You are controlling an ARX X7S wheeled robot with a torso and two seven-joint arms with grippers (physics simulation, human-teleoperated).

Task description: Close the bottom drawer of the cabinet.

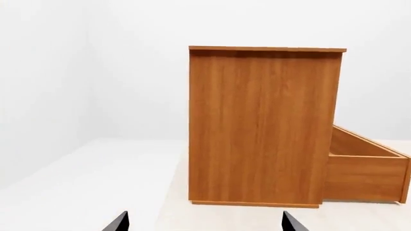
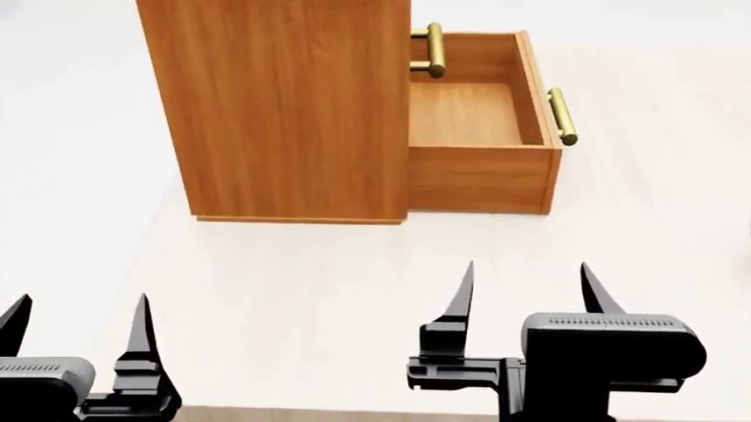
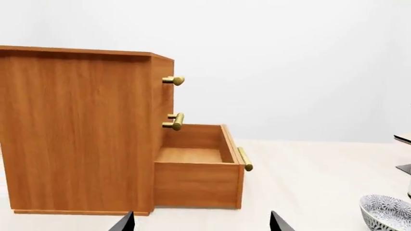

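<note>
The honey-brown cabinet (image 2: 288, 105) stands on the pale table, its side wall facing me. It also shows in the left wrist view (image 1: 260, 125) and the right wrist view (image 3: 77, 130). The bottom drawer (image 2: 481, 141) is pulled out to the right, empty, with a brass bar handle (image 2: 564, 116) on its front; it also shows in the right wrist view (image 3: 199, 173) and the left wrist view (image 1: 366, 168). My left gripper (image 2: 77, 330) and right gripper (image 2: 528, 294) are both open and empty, hovering near the table's front edge, well short of the cabinet.
The two upper drawers are shut; their brass handles (image 3: 173, 81) stick out on the cabinet's right face. A patterned bowl (image 3: 387, 212) sits on the table to the right. The table's front edge (image 2: 352, 411) lies just below the grippers.
</note>
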